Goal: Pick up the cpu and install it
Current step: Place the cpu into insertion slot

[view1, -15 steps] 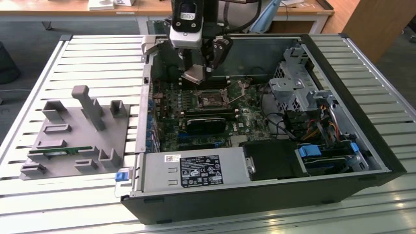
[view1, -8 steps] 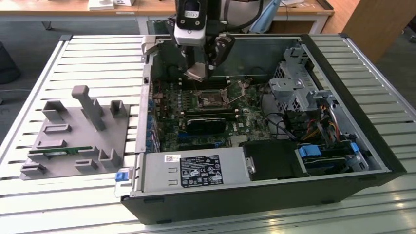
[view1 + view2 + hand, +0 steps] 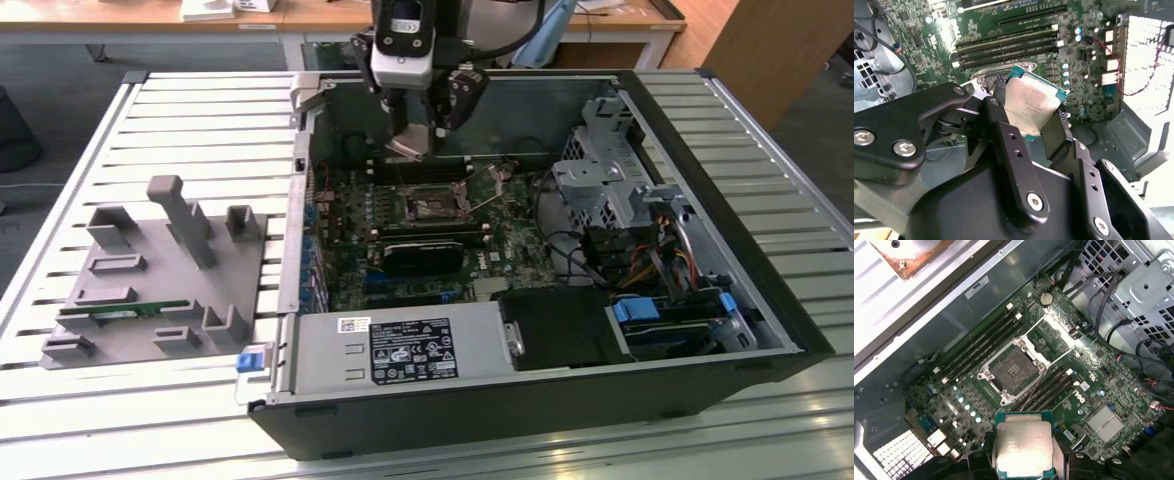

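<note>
The cpu (image 3: 1031, 105), a flat square chip with a silver top and a pale green edge, is clamped between my gripper's two black fingers (image 3: 999, 107). My gripper (image 3: 411, 140) hangs inside the open computer case, above the motherboard (image 3: 400, 215). In the first wrist view the cpu (image 3: 1023, 447) sits tilted, apart from and above the board. The square socket (image 3: 1013, 371) lies open with its metal frame swung back and its dark contact field bare. The socket (image 3: 434, 208) is in front of and below the gripper in the exterior view.
Rows of memory slots (image 3: 979, 340) flank the socket. A drive cage (image 3: 607, 170) and cables (image 3: 641, 260) fill the case on the exterior view's right. The power supply (image 3: 400, 350) sits at the case front. A grey parts fixture (image 3: 160, 270) holding a green memory stick (image 3: 127, 310) stands on the exterior view's left.
</note>
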`<state>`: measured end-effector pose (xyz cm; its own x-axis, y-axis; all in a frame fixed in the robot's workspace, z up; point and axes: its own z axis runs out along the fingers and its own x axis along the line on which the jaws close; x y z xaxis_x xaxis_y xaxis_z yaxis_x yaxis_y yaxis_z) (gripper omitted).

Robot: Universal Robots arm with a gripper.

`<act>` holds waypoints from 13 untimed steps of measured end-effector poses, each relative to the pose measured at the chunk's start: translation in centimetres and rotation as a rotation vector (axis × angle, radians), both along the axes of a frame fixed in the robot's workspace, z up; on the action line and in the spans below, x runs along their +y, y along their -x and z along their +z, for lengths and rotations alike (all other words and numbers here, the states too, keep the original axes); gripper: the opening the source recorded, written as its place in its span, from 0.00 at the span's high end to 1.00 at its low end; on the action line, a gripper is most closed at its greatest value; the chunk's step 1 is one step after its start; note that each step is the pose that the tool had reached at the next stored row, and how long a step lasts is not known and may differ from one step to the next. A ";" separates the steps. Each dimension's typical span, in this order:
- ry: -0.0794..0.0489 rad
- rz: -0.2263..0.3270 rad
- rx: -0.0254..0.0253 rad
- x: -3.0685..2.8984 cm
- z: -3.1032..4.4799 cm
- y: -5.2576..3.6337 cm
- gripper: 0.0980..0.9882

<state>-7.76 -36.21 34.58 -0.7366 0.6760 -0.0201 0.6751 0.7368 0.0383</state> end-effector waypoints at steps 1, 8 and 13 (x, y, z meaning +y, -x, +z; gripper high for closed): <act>0.000 0.000 0.0000 0.16 -0.10 -0.13 0.51; 0.000 -0.074 0.0001 0.46 -0.96 -0.65 0.51; 0.000 -0.122 0.0001 0.48 -1.34 -0.79 0.51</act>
